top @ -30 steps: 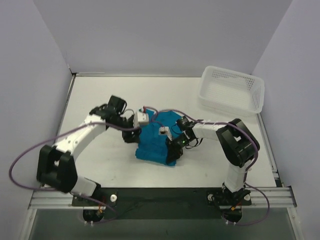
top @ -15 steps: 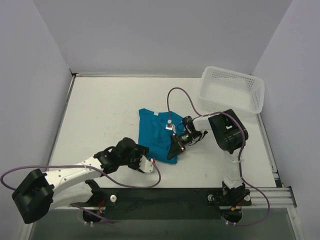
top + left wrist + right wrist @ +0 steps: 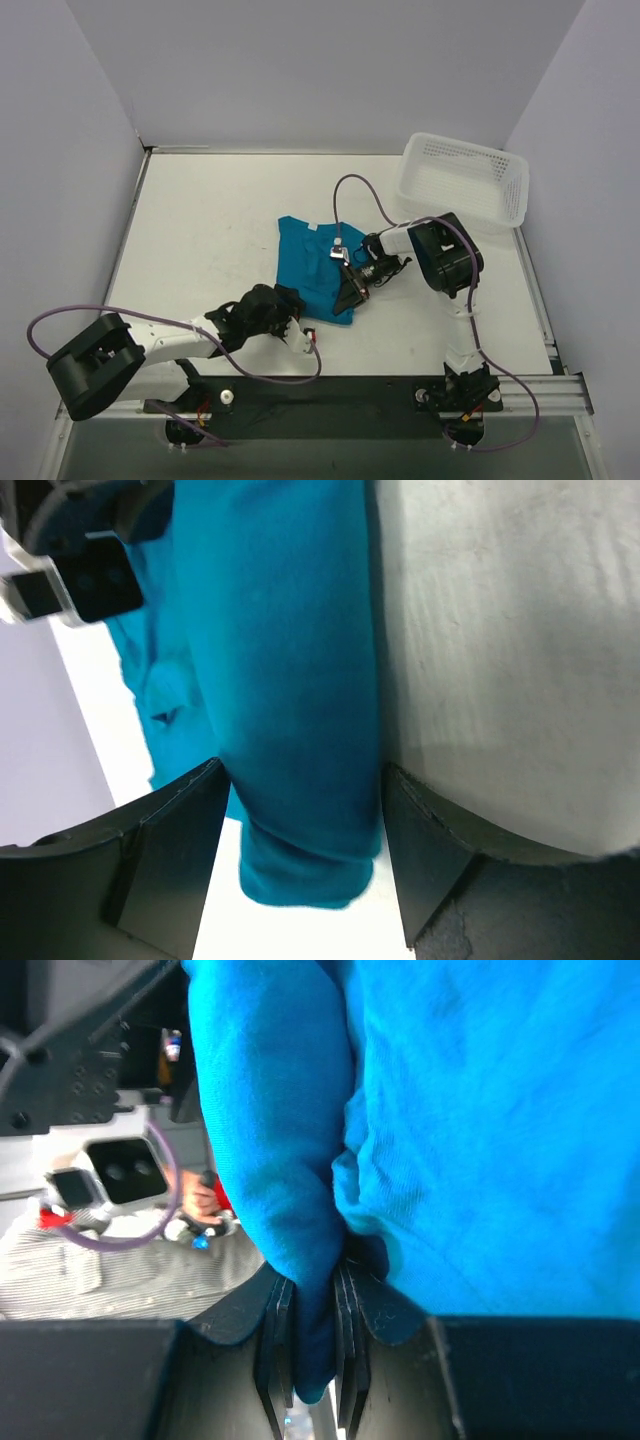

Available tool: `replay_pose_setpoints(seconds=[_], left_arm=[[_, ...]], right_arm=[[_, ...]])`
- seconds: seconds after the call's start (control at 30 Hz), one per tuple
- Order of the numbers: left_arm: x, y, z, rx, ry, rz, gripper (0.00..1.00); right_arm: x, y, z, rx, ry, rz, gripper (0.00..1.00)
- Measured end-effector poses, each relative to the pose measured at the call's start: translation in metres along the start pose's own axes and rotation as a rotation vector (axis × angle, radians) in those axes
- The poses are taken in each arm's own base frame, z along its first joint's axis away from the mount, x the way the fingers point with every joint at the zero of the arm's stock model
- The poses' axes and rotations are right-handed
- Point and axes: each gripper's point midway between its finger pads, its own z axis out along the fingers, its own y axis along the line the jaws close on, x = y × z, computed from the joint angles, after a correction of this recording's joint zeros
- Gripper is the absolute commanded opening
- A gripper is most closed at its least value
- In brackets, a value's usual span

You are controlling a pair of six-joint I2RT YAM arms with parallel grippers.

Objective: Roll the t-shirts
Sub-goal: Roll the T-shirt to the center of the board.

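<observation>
Two grippers meet one teal-blue t-shirt [image 3: 312,262], which lies partly folded and rumpled near the middle of the white table [image 3: 200,230]. From overhead we see the left arm stretched low across the near side of the table, so that it reaches the cloth at about the shirt's 7 o'clock corner. The right arm bends back to reach the shirt's edge at about 4 o'clock.

On the left wrist camera we find the left gripper [image 3: 300,780] spread wide. Its dark fingers [image 3: 165,865] stand on either side of a thick rolled edge of the shirt, with the cloth filling the space between them. Bare table shows beyond that edge.

On the right wrist camera the right gripper [image 3: 312,1345] is drawn narrow and pinches a bunched fold of the shirt between its fingers [image 3: 275,1330]. The rest of the cloth spreads away above the pinch.

We also see a white plastic mesh basket [image 3: 515,195] at the table's 2 o'clock corner, well apart from the shirt.
</observation>
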Motion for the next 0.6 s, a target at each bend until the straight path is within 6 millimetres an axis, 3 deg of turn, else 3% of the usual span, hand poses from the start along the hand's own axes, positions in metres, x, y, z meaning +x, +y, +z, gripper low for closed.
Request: replay_pose_setpoints(seconds=[0.13,0.17,0.27,0.3,0.4,0.47,0.53,0.6], left_arm=[[0.000,0.007,0.012,-0.032,0.005,0.050,0.53],[0.001,0.007,0.015,-0.030,0.012,0.060,0.42],[0.004,0.005,0.022,0.004,0.031,0.071,0.34],[0.004,0.004,0.024,0.023,0.038,0.067,0.30],[0.002,0.005,0.025,0.096,0.048,0.027,0.22],[-0.001,0.005,0.024,0.154,0.043,-0.006,0.22],[-0.005,0.003,0.021,0.217,0.027,-0.039,0.21],[-0.009,-0.003,0.018,0.303,0.000,-0.079,0.20]], right_arm=[[-0.001,0.002,0.000,-0.018,0.010,0.011,0.06],[0.000,0.003,-0.001,-0.020,0.012,0.009,0.10],[0.002,0.003,-0.001,-0.021,0.016,0.006,0.21],[0.002,0.003,-0.001,-0.021,0.016,0.005,0.28],[0.003,0.002,-0.001,-0.015,0.021,-0.002,0.34],[0.004,0.004,-0.002,-0.012,0.023,-0.010,0.41],[0.003,0.005,-0.004,0.018,0.029,-0.043,0.50],[-0.002,0.008,-0.009,0.064,0.023,-0.095,0.75]])
